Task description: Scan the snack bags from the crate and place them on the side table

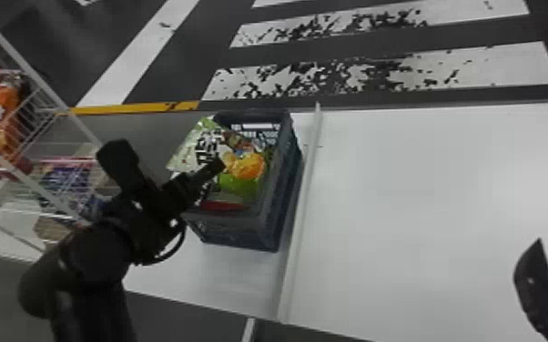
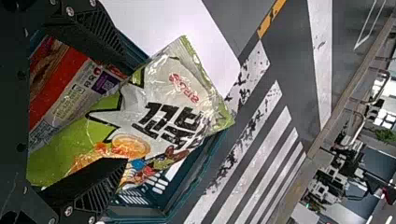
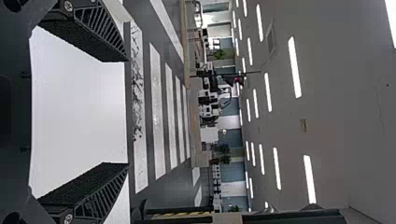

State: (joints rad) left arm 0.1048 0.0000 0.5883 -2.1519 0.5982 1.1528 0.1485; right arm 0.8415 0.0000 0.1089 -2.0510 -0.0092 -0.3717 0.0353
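Observation:
My left gripper (image 1: 168,153) is open over the left side of the dark crate (image 1: 241,227), tilted toward the snack bags in it. A green-and-white bag (image 1: 202,143) leans out over the crate's rim. In the left wrist view, this bag (image 2: 163,100) lies between and beyond the widely parted fingers of the left gripper (image 2: 128,114), which are not closed on it. A red-and-white packet (image 2: 70,84) lies beside it in the crate. At the right edge is my right gripper (image 1: 537,286), away from the crate; the right wrist view shows this gripper (image 3: 127,112) open with nothing held.
A white wire basket rack (image 1: 36,95) with orange and purple snack bags stands left of my left arm. The crate rests beside a raised strip (image 1: 302,218) bordering the broad white tabletop (image 1: 414,204). Striped floor lies behind.

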